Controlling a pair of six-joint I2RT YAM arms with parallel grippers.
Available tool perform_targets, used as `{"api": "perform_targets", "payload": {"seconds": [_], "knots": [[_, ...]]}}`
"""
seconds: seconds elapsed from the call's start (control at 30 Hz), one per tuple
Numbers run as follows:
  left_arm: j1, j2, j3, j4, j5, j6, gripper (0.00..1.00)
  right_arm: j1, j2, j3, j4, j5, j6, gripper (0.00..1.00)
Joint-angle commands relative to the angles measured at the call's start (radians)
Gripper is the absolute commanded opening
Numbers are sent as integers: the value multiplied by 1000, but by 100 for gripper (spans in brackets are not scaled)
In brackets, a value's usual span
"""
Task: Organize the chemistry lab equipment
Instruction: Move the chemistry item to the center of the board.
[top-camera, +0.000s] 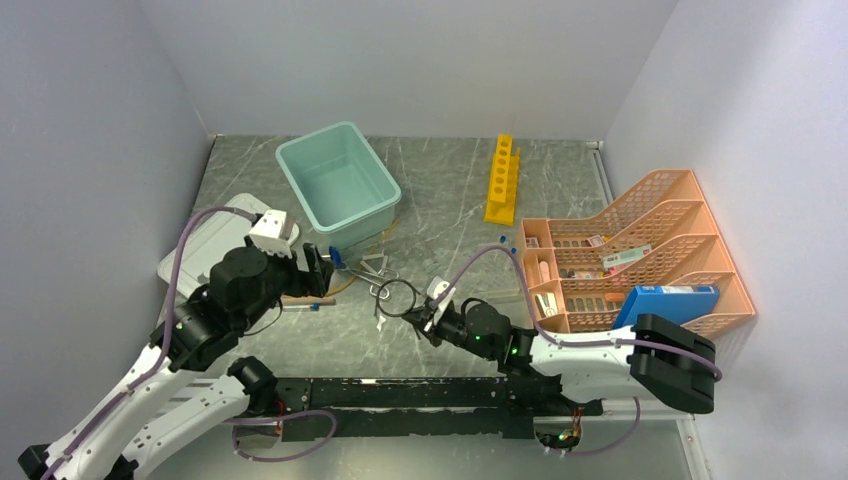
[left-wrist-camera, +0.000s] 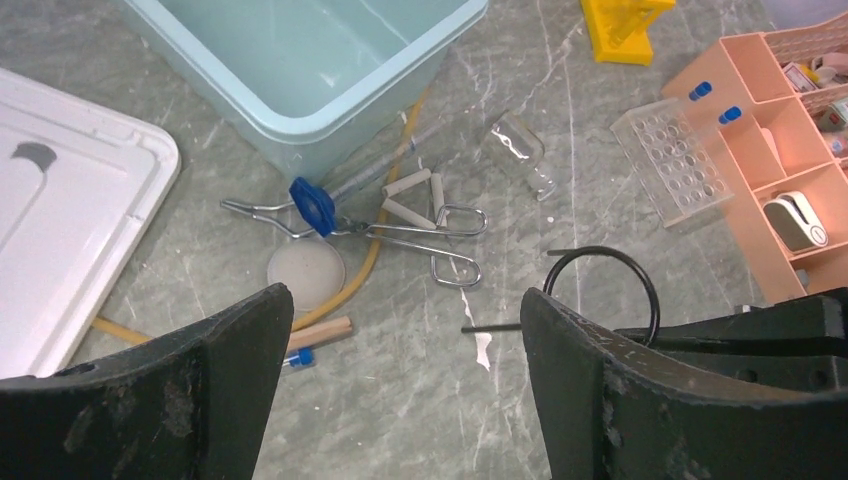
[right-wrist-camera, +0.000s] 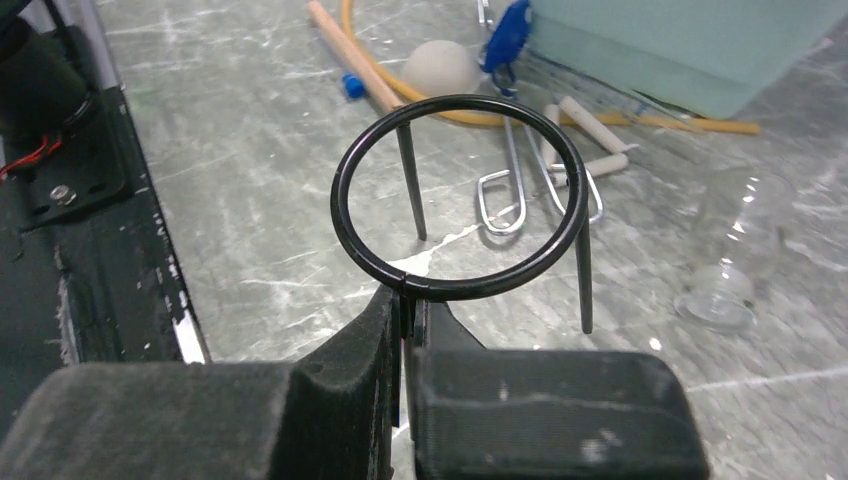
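We are looking down on a grey marbled surface (top-camera: 460, 200), with two arms reaching in from its near edge. The right gripper (right-wrist-camera: 407, 300) is pinching the rim of the black wire ring stand (right-wrist-camera: 339, 200) near the middle of the surface, its fingers closed tight on the wire. We cannot tell whether the stand's legs are touching down. The left gripper (left-wrist-camera: 405, 310) is hovering just left of the stand with its fingers spread wide, gripping nothing. A cluster of small items is lying just near of the pale teal tub (top-camera: 338, 185). In it we are seeing silver metal tongs (left-wrist-camera: 455, 245), a tan rubber hose (left-wrist-camera: 385, 225) curving along the tub's near side, and a wooden stick (left-wrist-camera: 320, 331) with a small blue-capped tube (left-wrist-camera: 298, 357) just beside it. The yellow test-tube rack (top-camera: 502, 180) is standing to the right of the tub, well apart from the cluster. The orange mesh organiser (top-camera: 735, 290) is sitting at the right edge, and the white lid (top-camera: 205, 250) is lying at the left.
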Motion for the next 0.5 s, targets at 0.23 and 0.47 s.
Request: {"api": "perform_targets", "payload": {"seconds": [0.23, 0.47], "knots": [[4, 96, 29, -217, -225, -346, 86, -13, -44, -31, 15, 236, 121, 0], [4, 90, -14, -334, -278, -637, 86, -17, -17, -29, 28, 242, 150, 0]]}}
